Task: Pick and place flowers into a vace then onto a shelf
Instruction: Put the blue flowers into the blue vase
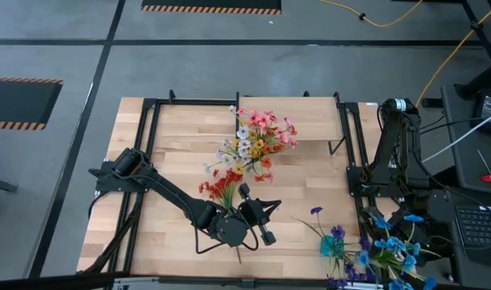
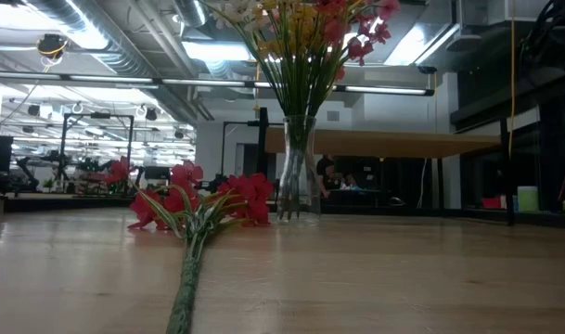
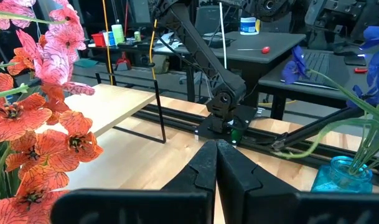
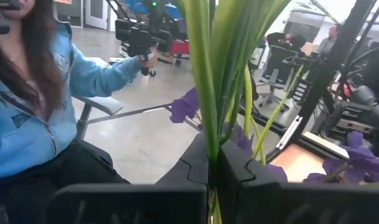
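A clear glass vase [image 2: 299, 172] stands mid-table, holding mixed pink, white, yellow and red flowers [image 1: 257, 137]. A red spray [image 1: 221, 189] lies flat on the tabletop, its stem [image 2: 185, 292] running toward the near edge. My left gripper [image 1: 271, 207] hovers shut and empty beside the red spray, pointing at the right arm's base. The shelf [image 1: 318, 121] stands at the far right. My right gripper [image 4: 213, 165] sits at the near right corner, shut on green stems among blue and purple flowers [image 1: 386, 254]. A teal vase [image 1: 334, 246] stands there too. My right gripper pinches several thin green stems [image 4: 208, 134] between its two fingers. The fingers come in about level and lie across the stems. The stems rise past the fingertips, with purple blooms [image 4: 186, 106] around them. Their lower ends are hidden by the gripper.
Black frame rails [image 1: 148, 161] run along the table's left and right sides, and the shelf stands on thin black posts [image 3: 159, 118]. Bare tabletop lies between the red spray and the teal vase. A person in a blue jacket [image 4: 46, 118] sits beyond the table.
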Robot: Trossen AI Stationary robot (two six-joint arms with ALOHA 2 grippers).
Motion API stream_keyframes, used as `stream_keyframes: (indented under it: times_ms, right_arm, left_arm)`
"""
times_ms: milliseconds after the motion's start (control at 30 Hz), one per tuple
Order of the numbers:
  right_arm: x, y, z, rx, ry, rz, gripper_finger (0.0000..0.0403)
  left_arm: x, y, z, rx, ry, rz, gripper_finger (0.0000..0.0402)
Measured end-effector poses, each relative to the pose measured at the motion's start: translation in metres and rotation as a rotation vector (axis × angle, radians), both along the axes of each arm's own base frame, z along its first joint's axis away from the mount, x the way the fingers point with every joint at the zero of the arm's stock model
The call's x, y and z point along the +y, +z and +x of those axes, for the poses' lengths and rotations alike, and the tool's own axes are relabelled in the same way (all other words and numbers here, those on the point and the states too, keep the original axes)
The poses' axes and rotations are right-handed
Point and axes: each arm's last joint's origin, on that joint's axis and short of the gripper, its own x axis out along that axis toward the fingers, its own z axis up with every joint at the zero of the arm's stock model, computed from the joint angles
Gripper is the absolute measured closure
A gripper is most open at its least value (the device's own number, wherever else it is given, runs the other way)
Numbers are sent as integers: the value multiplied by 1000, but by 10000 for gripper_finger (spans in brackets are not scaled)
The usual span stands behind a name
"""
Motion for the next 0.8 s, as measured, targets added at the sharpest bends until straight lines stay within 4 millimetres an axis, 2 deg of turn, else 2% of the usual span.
stream_keyframes:
  times_ms: [367,533,800]
  right_arm:
    - [-1,0,5,-3,-26,4,400]
    - [-4,-18,14,-25,-76,4,399]
    - [-8,-29,16,9,-95,35,399]
  left_arm:
    - [0,0,0,0,-1,0,399]
    - [0,0,0,0,-1,1,398]
    - [-2,0,0,3,-20,-2,398]
